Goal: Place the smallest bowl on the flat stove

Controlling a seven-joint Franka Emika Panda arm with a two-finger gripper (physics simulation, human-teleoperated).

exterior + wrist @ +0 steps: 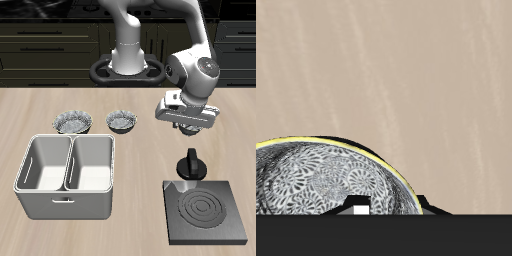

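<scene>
Presently: small bowl up in the pincer, stove still bare

Nearest the desk's point(140, 165) front edge lies the flat stove point(207, 212), its dark grey rings uncovered and nothing on it. Its black knob point(190, 166) stands upright at the back edge, on the side toward the arm. Beside the stove, well apart from it, sits the white two-compartment bin point(66, 192).

Farther back, the pincer point(187, 124) hangs above the desk, behind the knob. It looks clenched on the smallest bowl point(326, 185), which shows up close in the lower left of the wrist view with bare desk beyond. The fingers themselves are mostly hidden, so the hold is judged, not plainly seen.

Handling, as a judgement: the bowl is stiff, light and probably slick-glazed. It has a thin yellow-edged rim, and that rim wall is the only sensible place to pinch. A one-sided hold like that may let it tilt or slip.

Farthest back, two wider speckled bowls point(71, 122) point(121, 121) sit side by side, clear of any path. The knob is the one obstacle between bowl and rings, so the carry should pass over it.
</scene>
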